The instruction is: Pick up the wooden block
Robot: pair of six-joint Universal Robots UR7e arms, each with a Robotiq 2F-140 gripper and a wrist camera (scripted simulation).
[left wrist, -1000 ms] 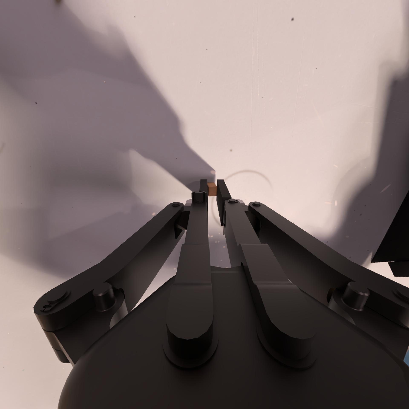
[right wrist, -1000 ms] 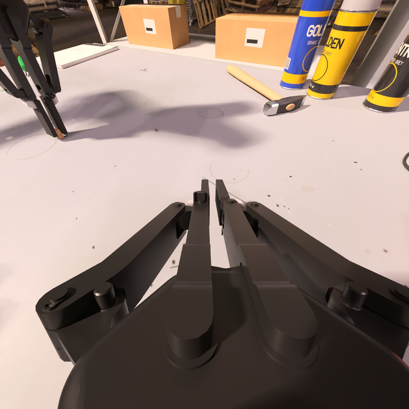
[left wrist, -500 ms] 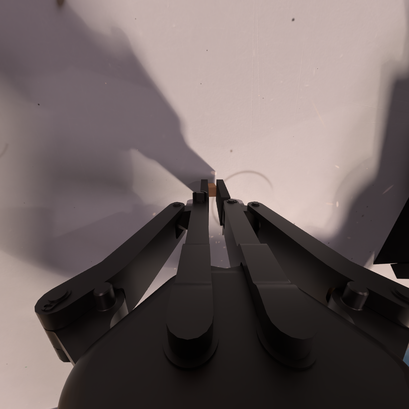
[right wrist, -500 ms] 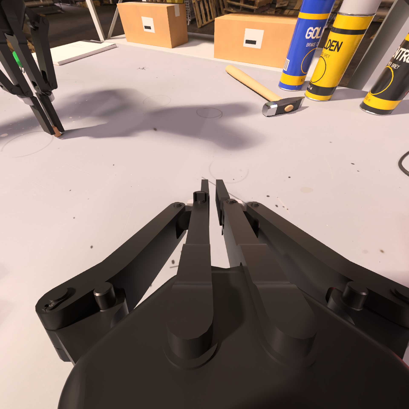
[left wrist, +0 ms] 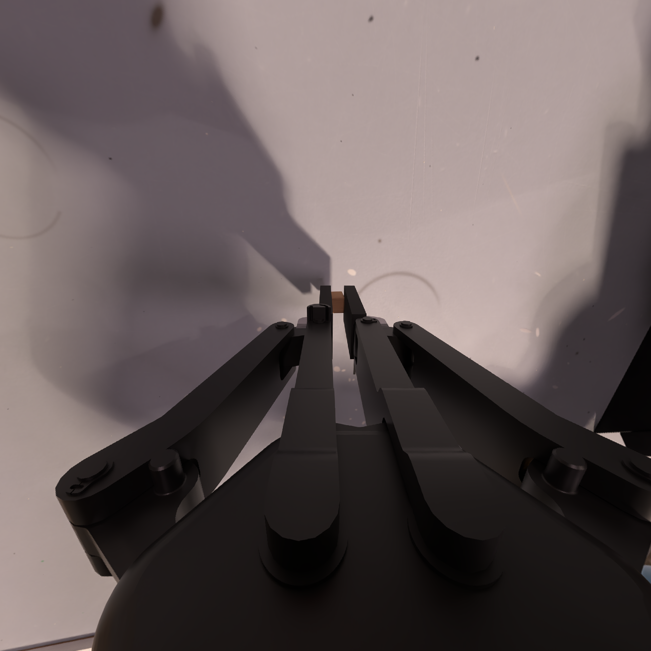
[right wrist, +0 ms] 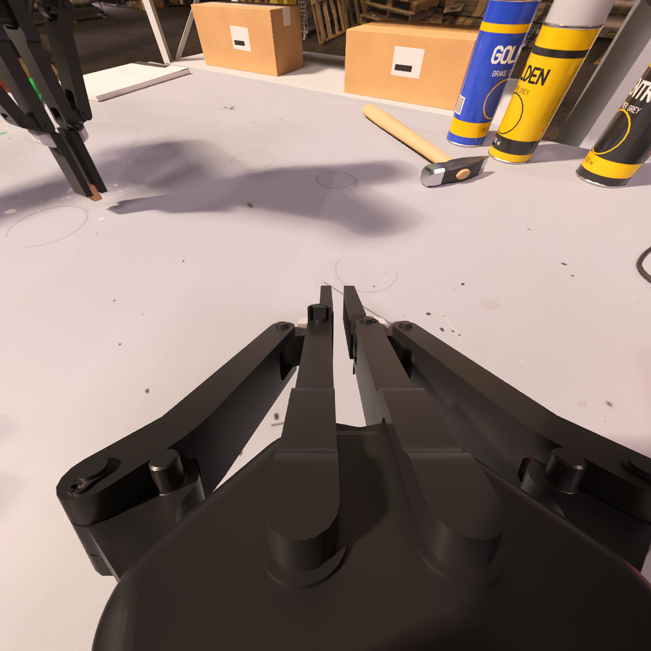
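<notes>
Your left gripper (left wrist: 337, 299) pinches the wooden block (left wrist: 337, 302) at 12 o'clock, just above the table (left wrist: 458, 141). Next, lift straight up. Your right gripper (right wrist: 337, 296) is nearly pressed together, empty.

Far ahead of the right gripper (right wrist: 337, 292), a hammer (right wrist: 436, 156) lies on the desk (right wrist: 211, 281) before three spray cans (right wrist: 521, 84) and two cardboard boxes (right wrist: 405, 63).

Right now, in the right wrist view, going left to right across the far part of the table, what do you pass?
Left gripper shut on the small wooden block → flat white board → left cardboard box → right cardboard box → wooden-handled hammer → blue spray can → yellow spray can → black spray can.
</notes>
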